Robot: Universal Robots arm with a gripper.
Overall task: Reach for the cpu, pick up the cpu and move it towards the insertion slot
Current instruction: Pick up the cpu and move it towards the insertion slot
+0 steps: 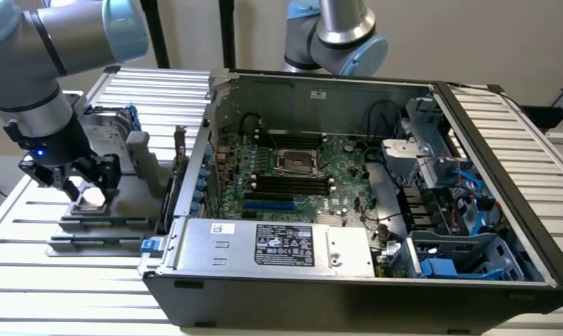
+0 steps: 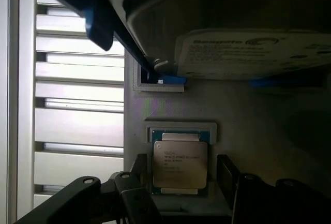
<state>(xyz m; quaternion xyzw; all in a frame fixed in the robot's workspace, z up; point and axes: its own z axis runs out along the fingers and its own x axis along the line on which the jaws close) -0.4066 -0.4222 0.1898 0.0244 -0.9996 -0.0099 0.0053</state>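
Your gripper [image 1: 87, 190] hangs at the exterior view's left, mid-height, fingers [image 2: 227, 175] spread wide with nothing held. The cpu [image 2: 180, 165] lies flat in its grey holder [image 1: 99, 220], between them. Keep the pads square to opposite chip edges, centre them, then close gently. The insertion slot [image 1: 295, 162] sits mid-frame on the motherboard [image 1: 342, 183], well apart.

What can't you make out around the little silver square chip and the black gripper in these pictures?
- Small flat square silver cpu: exterior view, the black gripper partly covers it.
- Its printed lettering: wrist view, too small to read.
- Whether the fingers touch the cpu: unclear in the exterior view only.
- Large silver hard drive: wrist view, cut off by the picture's edge.
- Square silver-framed insertion slot: exterior view, dark centre's detail too small.
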